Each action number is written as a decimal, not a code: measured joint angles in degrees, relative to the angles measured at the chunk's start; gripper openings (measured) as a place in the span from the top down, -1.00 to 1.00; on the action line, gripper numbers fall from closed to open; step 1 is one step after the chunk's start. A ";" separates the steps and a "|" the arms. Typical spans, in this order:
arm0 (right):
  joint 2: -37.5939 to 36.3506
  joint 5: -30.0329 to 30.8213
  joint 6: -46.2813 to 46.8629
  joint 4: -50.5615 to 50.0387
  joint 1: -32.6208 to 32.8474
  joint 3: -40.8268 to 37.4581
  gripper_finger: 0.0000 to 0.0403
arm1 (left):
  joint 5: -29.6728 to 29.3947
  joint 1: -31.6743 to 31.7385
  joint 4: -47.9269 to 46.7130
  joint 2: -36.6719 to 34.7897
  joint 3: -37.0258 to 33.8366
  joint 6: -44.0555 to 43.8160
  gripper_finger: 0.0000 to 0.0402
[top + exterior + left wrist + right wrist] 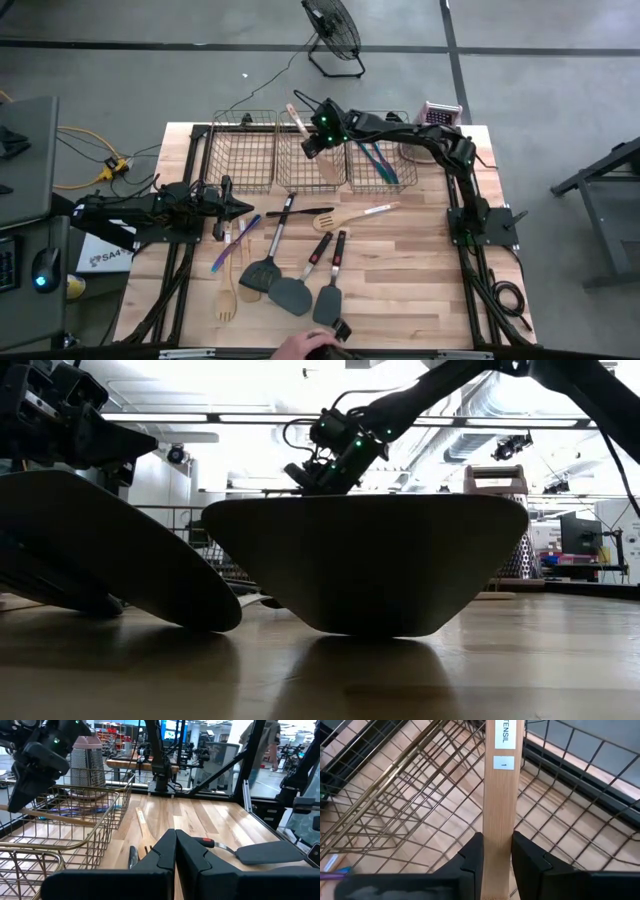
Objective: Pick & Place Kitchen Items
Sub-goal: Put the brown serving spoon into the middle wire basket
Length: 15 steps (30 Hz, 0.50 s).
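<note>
High view: my right gripper [312, 143] is over the middle wire basket [318, 180], clamped on a pale wooden utensil [298, 121] whose handle sticks out past the fingers; my left gripper [240, 207] waits at the table's left side, fingers pressed together, empty; two utensils lie in the right wire basket, the other kitchen items [290, 265] lie spread on the table.

Low view: spatula heads [365, 560] block most of it; my right gripper [325, 468] hangs above them.

Left wrist view: my closed fingers [175, 855] point across the table; wooden utensil [45, 815] lies slanted across the basket rim.

Right wrist view: fingers [472, 857] narrowly pinch the flat wooden handle [502, 795] above the basket mesh [410, 795]; I judge it light, stiff, smooth, apt to pivot; a flat-face pinch nearer mid-handle looks steadier.
</note>
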 joint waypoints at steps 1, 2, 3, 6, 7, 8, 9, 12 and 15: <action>0.00 0.00 -0.03 0.06 -0.08 0.00 0.64 | 0.00 -0.02 0.00 -0.02 0.02 0.00 0.98; 0.00 0.06 -0.01 0.10 -0.13 0.00 0.63 | 0.00 0.00 0.00 -0.02 0.00 0.00 0.98; 0.00 0.14 0.05 0.08 -0.16 0.00 0.62 | 0.00 -0.01 0.02 -0.01 0.00 -0.01 0.98; 0.00 0.33 0.04 0.15 -0.22 -0.04 0.55 | 0.00 -0.02 0.00 -0.02 0.02 -0.02 0.98; 0.00 0.25 -0.01 0.22 -0.21 -0.04 0.52 | 0.00 -0.01 0.00 0.00 0.02 0.00 0.98; 0.00 0.21 -0.10 0.31 -0.20 -0.06 0.50 | 0.00 0.00 0.01 -0.02 0.00 -0.02 0.98; 0.00 0.24 -0.13 0.36 -0.11 -0.09 0.47 | 0.01 -0.01 0.00 0.00 0.01 -0.02 0.98; 0.00 0.11 -0.13 1.27 -0.09 -0.09 0.41 | 0.00 -0.02 0.00 0.00 0.00 -0.01 0.98; 0.00 -0.24 -0.05 2.49 -0.06 -0.09 0.37 | 0.00 -0.01 0.00 0.00 0.01 -0.02 0.98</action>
